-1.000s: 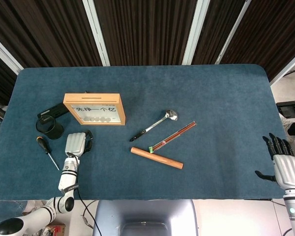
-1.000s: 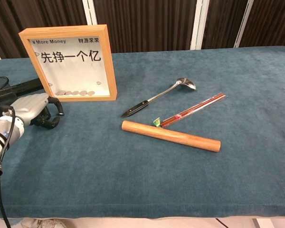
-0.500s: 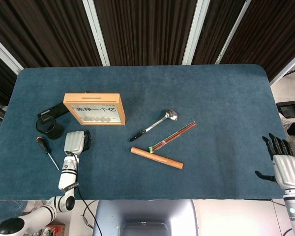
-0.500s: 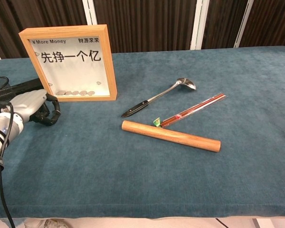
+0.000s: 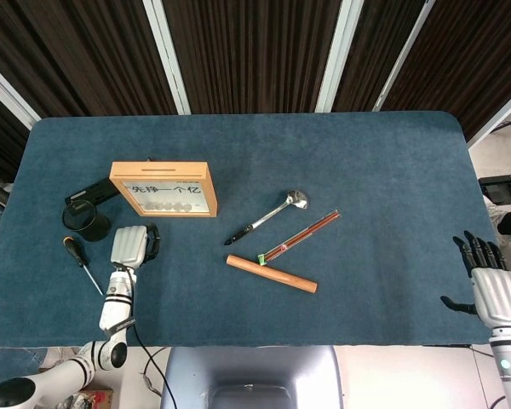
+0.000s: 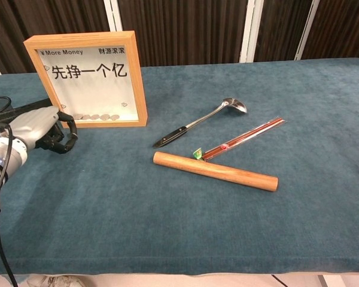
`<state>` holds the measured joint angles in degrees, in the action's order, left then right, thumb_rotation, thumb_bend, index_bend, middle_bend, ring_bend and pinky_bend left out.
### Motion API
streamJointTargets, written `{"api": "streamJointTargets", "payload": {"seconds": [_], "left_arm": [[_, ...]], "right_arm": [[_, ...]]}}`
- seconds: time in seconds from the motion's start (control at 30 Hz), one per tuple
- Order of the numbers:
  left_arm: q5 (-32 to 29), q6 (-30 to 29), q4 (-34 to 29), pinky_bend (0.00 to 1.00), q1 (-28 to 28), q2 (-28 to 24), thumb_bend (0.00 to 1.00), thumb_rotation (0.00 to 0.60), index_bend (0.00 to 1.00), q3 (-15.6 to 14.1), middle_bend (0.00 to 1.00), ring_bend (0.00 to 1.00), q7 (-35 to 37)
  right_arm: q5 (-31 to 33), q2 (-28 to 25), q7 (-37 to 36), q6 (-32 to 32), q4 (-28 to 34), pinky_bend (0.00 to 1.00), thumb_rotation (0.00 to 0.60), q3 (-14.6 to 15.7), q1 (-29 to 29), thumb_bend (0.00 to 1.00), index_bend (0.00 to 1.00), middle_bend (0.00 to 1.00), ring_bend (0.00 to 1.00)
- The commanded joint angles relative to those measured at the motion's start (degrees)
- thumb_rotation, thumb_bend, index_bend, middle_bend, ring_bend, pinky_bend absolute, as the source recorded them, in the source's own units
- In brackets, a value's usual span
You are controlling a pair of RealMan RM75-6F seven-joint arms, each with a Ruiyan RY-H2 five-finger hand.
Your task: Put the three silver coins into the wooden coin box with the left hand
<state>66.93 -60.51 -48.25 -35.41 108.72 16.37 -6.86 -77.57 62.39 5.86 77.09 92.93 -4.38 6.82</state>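
Note:
The wooden coin box [image 5: 163,189] stands upright at the left of the blue table, its glass front [image 6: 91,84] facing me. Several silver coins [image 6: 96,117] lie in a row inside it along the bottom. I see no loose coin on the cloth. My left hand [image 5: 130,247] hovers low over the table just in front of the box's left corner, its fingers [image 6: 64,136] curled in, and nothing shows between them. My right hand [image 5: 495,288] hangs off the table's right edge with its fingers spread and holds nothing.
A black cup [image 5: 86,223], a black flat device [image 5: 93,192] and a screwdriver [image 5: 82,262] lie left of my left hand. A metal ladle [image 5: 266,218], wrapped chopsticks [image 5: 301,236] and a wooden rolling pin [image 5: 271,274] lie at the table's middle.
My left hand has risen a little, fingers still curled. The right hand has stayed put.

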Motion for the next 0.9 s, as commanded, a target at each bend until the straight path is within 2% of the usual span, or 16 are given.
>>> {"api": "streamJointTargets", "payload": {"seconds": [0.03,0.13,0.27,0.43,0.53,0.67,0.9], "left_arm": [[1.4,-3.6,-10.2,1.00,1.7,-5.8,0.45,0.600,0.63,0.2,1.00,1.00,-0.9],[1.6,-6.2,-21.4,1.00,3.0,-12.3,0.45,0.600,0.63,1.4,1.00,1.00,-3.3],[-0.1,-9.0,-38.2,1.00,4.4,-22.3,0.45,0.600,0.63,4.6,1.00,1.00,-9.0],[-4.3,-11.8,-51.3,1.00,4.4,-30.9,0.45,0.600,0.62,9.5,1.00,1.00,-16.9],[-8.5,-12.3,-55.2,1.00,3.4,-33.7,0.45,0.600,0.62,12.3,1.00,1.00,-20.2],[-17.2,-11.9,-59.0,1.00,0.6,-36.7,0.45,0.600,0.62,16.7,1.00,1.00,-24.0],[-29.5,-11.0,-56.2,1.00,-6.4,-35.7,0.45,0.600,0.62,19.4,1.00,1.00,-28.5]], "right_arm": [[-0.1,0.0,-0.1,0.0,0.1,0.00,0.600,0.0,0.0,0.14,0.00,0.00,0.00],[-0.3,-0.1,-0.3,0.0,0.1,0.00,0.600,0.1,0.1,0.14,0.00,0.00,0.00],[-0.7,0.0,-0.4,-0.4,0.2,0.00,0.600,0.1,0.4,0.14,0.00,0.00,0.00],[-1.0,0.3,-0.1,-0.8,0.3,0.00,0.600,0.3,0.7,0.14,0.00,0.00,0.00],[-1.1,0.5,0.0,-0.9,0.3,0.00,0.600,0.3,0.9,0.14,0.00,0.00,0.00],[-0.9,0.7,0.3,-1.6,0.2,0.00,0.600,0.2,1.3,0.14,0.00,0.00,0.00],[-0.6,0.8,0.2,-1.6,0.3,0.00,0.600,0.1,1.4,0.14,0.00,0.00,0.00]]}}
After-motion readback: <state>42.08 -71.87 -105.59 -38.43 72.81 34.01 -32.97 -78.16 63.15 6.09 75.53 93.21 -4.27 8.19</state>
